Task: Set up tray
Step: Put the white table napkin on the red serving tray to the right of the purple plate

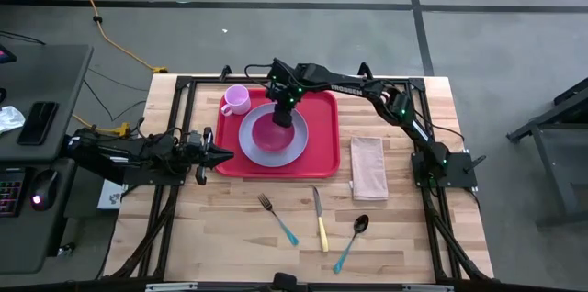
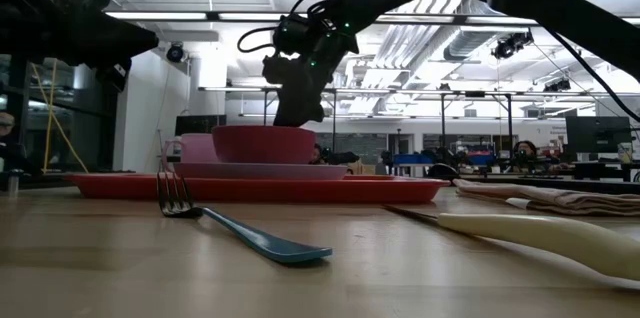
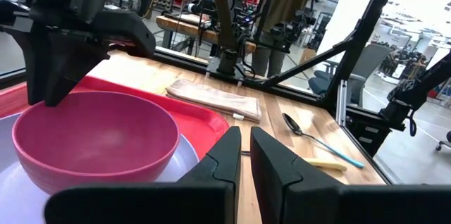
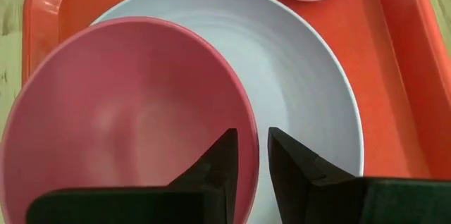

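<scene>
The red tray [image 1: 323, 113] lies on the table's far middle. On it rests a lavender plate [image 1: 296, 150], with a pink bowl [image 1: 268, 134] standing base-down on the plate. A pink cup [image 1: 236, 99] stands in the tray's far left corner. My right gripper [image 4: 252, 136] is over the bowl's far rim and part open around it. Beside the tray's left edge, my left gripper [image 3: 245, 134] points level toward the tray, slightly open, with nothing between its fingers. My right gripper straddles the bowl's rim [image 4: 246, 122] on the bowl's far side. One finger [image 4: 220, 157] is inside the bowl and the other [image 4: 292, 160] outside, over the plate. The fingers slant down from the far side. The bowl stands upright on the plate.
A folded beige napkin [image 1: 368, 167] lies right of the tray. A fork [image 1: 277, 219], a knife [image 1: 320, 221] and a spoon [image 1: 353, 240] lie on bare wood near the front edge. A desk with a keyboard stands off the table's left side.
</scene>
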Robot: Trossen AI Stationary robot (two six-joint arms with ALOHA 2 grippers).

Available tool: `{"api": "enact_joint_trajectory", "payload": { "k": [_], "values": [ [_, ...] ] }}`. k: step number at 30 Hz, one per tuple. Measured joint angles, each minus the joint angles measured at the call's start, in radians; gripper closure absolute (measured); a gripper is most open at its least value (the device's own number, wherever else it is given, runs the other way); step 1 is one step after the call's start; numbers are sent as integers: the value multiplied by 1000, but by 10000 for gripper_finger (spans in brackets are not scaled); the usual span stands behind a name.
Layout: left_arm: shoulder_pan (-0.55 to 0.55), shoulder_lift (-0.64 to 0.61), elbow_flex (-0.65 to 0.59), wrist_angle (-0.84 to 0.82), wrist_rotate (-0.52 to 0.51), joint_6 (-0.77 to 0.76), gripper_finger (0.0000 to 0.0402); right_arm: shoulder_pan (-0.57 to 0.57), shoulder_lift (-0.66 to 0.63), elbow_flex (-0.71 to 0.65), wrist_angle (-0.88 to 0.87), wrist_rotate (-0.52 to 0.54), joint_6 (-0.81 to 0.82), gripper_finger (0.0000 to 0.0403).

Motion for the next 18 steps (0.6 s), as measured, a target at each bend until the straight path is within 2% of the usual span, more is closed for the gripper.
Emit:
{"api": "enact_joint_trajectory", "payload": {
  "k": [10, 18],
  "values": [
    [0, 0, 0, 0, 0, -14, 337, -10, -7, 1, 11, 24, -1, 345],
    [0, 0, 0, 0, 0, -14, 337, -35, -7, 71, 1, 25, -1, 345]
  ]
}}
